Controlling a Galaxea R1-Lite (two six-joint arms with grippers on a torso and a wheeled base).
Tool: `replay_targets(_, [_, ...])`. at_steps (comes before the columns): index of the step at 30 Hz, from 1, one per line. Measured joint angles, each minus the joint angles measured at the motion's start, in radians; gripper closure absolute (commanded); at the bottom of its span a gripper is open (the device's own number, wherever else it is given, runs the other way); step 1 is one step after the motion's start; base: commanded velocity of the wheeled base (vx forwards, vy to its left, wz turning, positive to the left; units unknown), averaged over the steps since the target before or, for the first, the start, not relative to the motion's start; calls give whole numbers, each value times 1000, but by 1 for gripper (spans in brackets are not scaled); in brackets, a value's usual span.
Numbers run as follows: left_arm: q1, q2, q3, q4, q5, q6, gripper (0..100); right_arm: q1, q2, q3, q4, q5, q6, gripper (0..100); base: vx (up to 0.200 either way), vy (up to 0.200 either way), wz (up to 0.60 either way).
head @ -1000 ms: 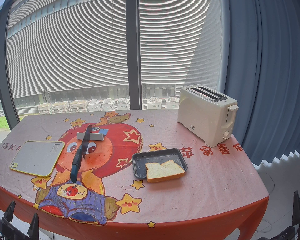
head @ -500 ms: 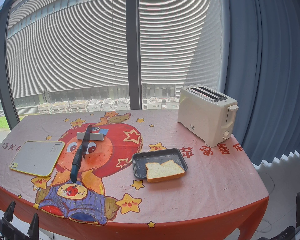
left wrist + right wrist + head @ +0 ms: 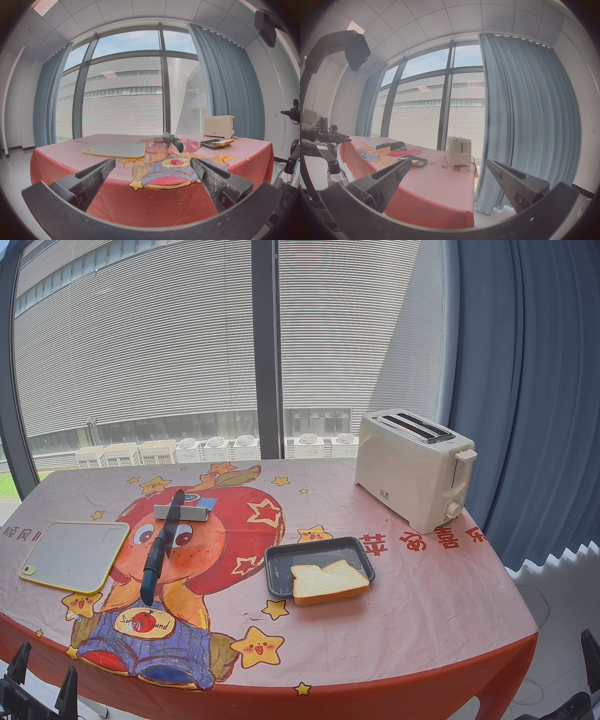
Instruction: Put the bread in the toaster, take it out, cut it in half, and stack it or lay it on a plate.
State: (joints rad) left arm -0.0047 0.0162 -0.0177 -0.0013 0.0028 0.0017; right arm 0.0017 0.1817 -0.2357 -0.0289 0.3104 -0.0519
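**Bread sits nearer the right claw**

At the head view's bottom corners, the left gripper (image 3: 152, 163) and right gripper (image 3: 448, 162) are both spread apart and empty. In the lower centre the bread (image 3: 327, 581) lies flat over the near rim of the tray (image 3: 312, 549), its long axis running left-right. Beyond it, upper right, stands the toaster (image 3: 412, 468).

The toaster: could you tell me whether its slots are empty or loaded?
Empty: the toaster has dark slots with nothing in them, and the bread lies at the near edge of the tray.
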Motion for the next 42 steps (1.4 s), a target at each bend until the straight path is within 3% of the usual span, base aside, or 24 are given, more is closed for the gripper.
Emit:
replay_targets(12, [0,0,0,0,0,0,0,8,141,-96,-1,49,-11,0,0,0,0])
replay_targets(29, [0,0,0,0,0,0,0,18,409,-243,-5,54,-187,0,0,0,0])
replay_targets(37, [1,0,0,0,0,0,0,81,502,-234,-7,61,-184,0,0,0,0])
replay_targets(42, [1,0,0,0,0,0,0,166,531,-193,-9,64,-125,0,0,0,0])
